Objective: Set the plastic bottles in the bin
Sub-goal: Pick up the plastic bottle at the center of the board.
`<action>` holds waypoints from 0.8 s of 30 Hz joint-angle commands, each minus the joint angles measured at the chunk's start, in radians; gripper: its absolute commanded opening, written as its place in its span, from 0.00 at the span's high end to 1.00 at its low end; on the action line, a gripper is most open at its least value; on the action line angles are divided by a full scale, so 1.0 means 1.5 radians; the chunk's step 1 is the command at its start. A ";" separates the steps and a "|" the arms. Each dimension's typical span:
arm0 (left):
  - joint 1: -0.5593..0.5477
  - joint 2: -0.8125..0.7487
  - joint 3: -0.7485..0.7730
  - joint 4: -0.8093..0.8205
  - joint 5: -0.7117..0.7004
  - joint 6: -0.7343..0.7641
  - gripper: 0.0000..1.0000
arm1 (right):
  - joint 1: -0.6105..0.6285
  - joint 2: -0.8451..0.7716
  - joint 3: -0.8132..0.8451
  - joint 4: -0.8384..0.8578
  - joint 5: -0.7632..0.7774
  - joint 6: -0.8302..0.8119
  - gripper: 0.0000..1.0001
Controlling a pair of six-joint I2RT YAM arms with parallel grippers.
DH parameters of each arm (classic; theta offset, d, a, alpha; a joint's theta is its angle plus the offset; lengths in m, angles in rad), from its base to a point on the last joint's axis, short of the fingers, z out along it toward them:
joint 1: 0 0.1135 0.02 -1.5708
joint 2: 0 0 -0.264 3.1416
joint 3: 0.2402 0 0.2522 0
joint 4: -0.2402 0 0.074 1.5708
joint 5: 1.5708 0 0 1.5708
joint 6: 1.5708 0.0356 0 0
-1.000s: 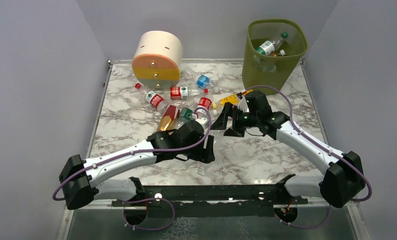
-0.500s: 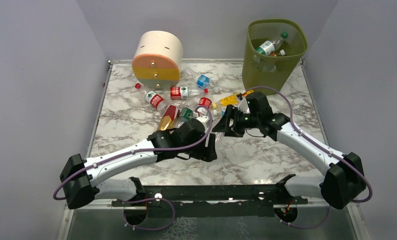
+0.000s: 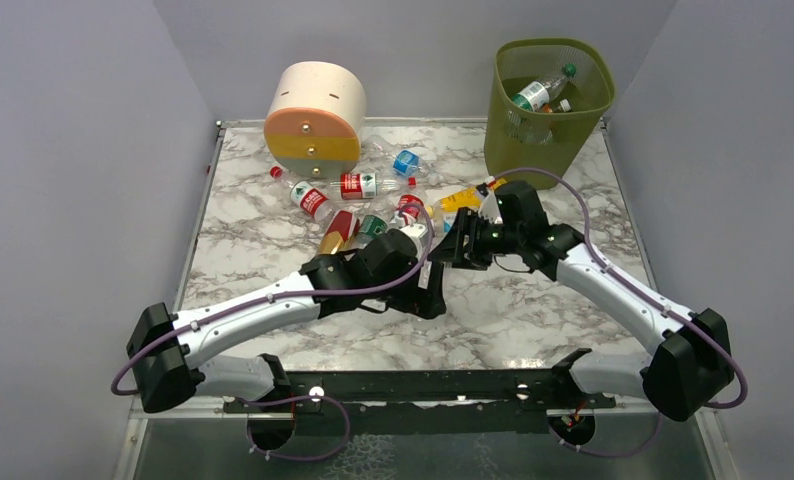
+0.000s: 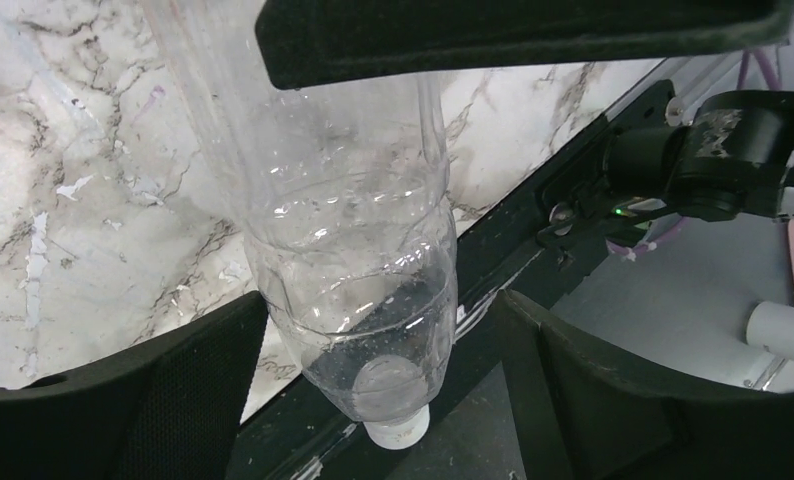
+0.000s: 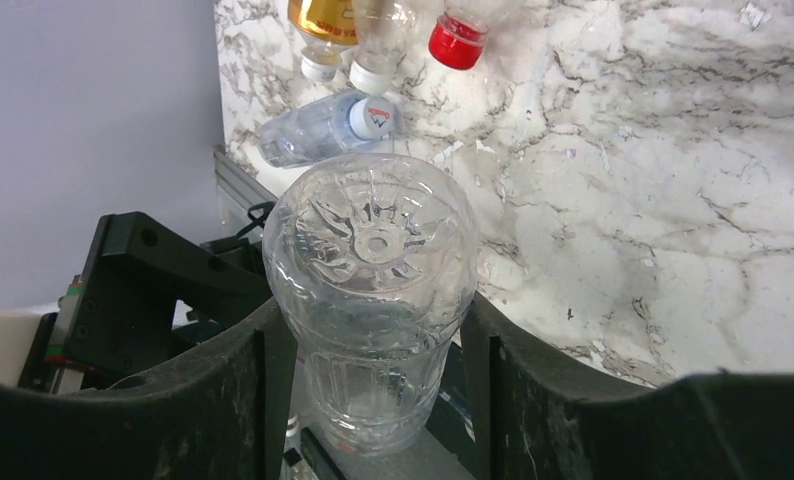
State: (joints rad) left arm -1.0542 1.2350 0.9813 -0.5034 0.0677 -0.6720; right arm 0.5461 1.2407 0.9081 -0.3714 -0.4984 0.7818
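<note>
A clear plastic bottle (image 4: 345, 250) with a white cap (image 4: 396, 431) hangs above the table's middle between my two arms. My right gripper (image 5: 373, 400) is shut on its base end (image 5: 373, 240), a finger pressed to each side. My left gripper (image 4: 383, 400) stands open around the bottle's neck end, with a gap beside the plastic. In the top view the left gripper (image 3: 431, 287) and right gripper (image 3: 463, 245) meet tip to tip. More plastic bottles (image 3: 363, 200) lie in a heap at the back centre. The olive-green bin (image 3: 503, 130) stands at the back right with a few bottles (image 3: 538, 92) inside.
A cream, orange and yellow round drawer box (image 3: 315, 115) stands at the back left, just behind the heap. An orange bottle (image 5: 323, 20), a red-capped one (image 5: 456, 45) and a clear one (image 5: 318, 125) lie beyond my right fingers. Grey walls close in both sides.
My right gripper has closed on the clear bottle's base. My left gripper, which had been gripping the bottle, has opened, and the left arm has shifted up and right.
</note>
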 commanded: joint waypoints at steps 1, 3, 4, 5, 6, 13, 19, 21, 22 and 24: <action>-0.004 -0.033 0.049 -0.005 0.007 0.031 0.07 | 0.001 0.006 0.056 -0.030 0.045 -0.032 0.50; -0.004 -0.049 0.067 -0.034 -0.006 0.039 0.03 | -0.003 0.014 0.072 -0.038 0.050 -0.041 0.50; -0.003 -0.058 0.073 -0.051 -0.013 0.042 0.02 | -0.004 0.018 0.079 -0.042 0.054 -0.044 0.50; -0.003 -0.069 0.080 -0.063 -0.020 0.043 0.01 | -0.007 0.020 0.085 -0.045 0.058 -0.049 0.50; -0.002 -0.078 0.088 -0.079 -0.029 0.043 0.01 | -0.010 0.024 0.091 -0.048 0.060 -0.054 0.50; 0.002 -0.129 0.167 -0.200 -0.095 0.008 0.01 | -0.048 0.039 0.127 -0.066 0.061 -0.077 0.51; 0.003 -0.161 0.222 -0.274 -0.163 -0.021 0.01 | -0.110 0.072 0.201 -0.087 0.039 -0.104 0.51; 0.003 -0.171 0.218 -0.290 -0.178 -0.030 0.01 | -0.136 0.091 0.245 -0.096 0.026 -0.113 0.51; 0.002 -0.176 0.213 -0.292 -0.180 -0.032 0.01 | -0.148 0.100 0.266 -0.100 0.020 -0.116 0.51; 0.002 -0.181 0.199 -0.292 -0.180 -0.039 0.01 | -0.175 0.120 0.308 -0.108 0.007 -0.123 0.51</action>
State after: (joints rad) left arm -1.0531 0.9833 1.2953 -0.8715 -0.1368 -0.6937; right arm 0.3458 1.3808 1.2510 -0.5037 -0.4397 0.6403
